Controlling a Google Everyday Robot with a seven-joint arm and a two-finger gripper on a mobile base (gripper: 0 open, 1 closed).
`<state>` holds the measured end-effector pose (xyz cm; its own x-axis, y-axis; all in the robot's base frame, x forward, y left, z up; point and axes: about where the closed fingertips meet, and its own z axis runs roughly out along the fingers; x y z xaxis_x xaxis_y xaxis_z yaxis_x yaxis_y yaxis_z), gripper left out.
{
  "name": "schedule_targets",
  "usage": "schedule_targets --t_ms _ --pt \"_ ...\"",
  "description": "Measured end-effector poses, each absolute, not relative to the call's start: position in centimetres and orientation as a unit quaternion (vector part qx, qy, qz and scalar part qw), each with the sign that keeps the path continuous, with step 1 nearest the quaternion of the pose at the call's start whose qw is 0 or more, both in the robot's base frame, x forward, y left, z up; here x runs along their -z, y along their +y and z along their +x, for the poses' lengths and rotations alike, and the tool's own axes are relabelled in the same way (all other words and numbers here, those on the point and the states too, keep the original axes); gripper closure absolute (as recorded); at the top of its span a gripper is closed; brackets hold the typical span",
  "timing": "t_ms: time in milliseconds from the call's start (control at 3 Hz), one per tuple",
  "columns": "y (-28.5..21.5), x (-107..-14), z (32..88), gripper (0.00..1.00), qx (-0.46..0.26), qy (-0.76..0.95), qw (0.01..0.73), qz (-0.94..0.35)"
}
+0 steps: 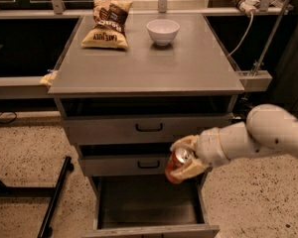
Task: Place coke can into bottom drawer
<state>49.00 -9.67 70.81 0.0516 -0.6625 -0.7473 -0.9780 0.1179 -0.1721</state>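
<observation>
My gripper (183,158) is shut on the coke can (176,164), a red-orange can with a silver top, tilted in my pale fingers (187,169). I hold it in front of the middle drawer's right end, just above the open bottom drawer (148,202). That drawer is pulled out, a deep grey tray, and its floor shows nothing in it. My white arm comes in from the right.
On the grey cabinet top (149,66) lie a chip bag (107,24) at the back left and a white bowl (163,30) at the back middle. The two upper drawers with black handles (149,128) are shut. A black stand leg (54,197) runs along the floor at the left.
</observation>
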Motion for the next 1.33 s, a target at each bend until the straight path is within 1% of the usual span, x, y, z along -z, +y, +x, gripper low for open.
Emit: schedule_targets --t_ms 333,667,1000,1333 --pt "-9.6 -68.4 48.8 1.00 -0.236 0.657 0.357 -0.621" --pt "-10.2 -66.8 48.8 1.00 -0.227 0.657 0.346 -0.631" --pt "-12.6 -60.4 50.3 1.00 -0.208 0.655 0.329 -0.647" --pt "-14.6 -51.7 52.7 1.00 -0.215 0.656 0.319 -0.649"
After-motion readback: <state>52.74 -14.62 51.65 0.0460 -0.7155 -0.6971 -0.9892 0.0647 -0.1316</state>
